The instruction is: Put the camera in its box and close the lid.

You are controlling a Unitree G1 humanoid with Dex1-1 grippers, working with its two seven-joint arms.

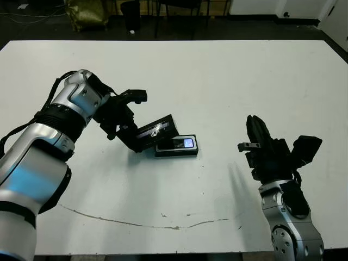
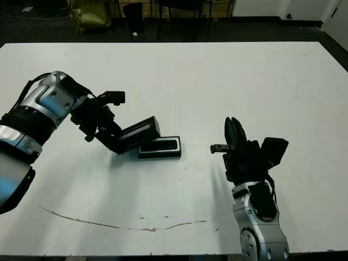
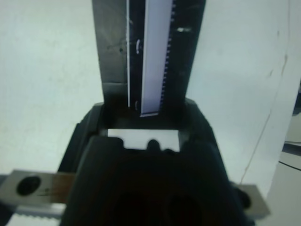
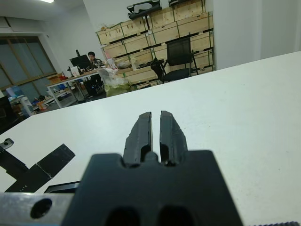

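The camera (image 1: 181,144), a slim black bar with a silvery-blue screen, lies inside the shallow black box (image 1: 163,153) near the table's middle. My left gripper (image 1: 130,134) is shut on the lid (image 1: 158,130), a flat black cover with a shiny window strip. The lid hangs slanted just behind and left of the box, its low end at the gripper. In the left wrist view the lid (image 3: 149,56) runs straight out from between the fingers. My right gripper (image 1: 255,129) is shut on nothing, fingers pointing away, well to the right of the box.
A thin brown streak (image 1: 136,223) marks the white table near its front edge. In the right wrist view, beyond the table, stand a black chair (image 4: 176,54), stacked shelves and a person (image 4: 91,57) seated at a desk.
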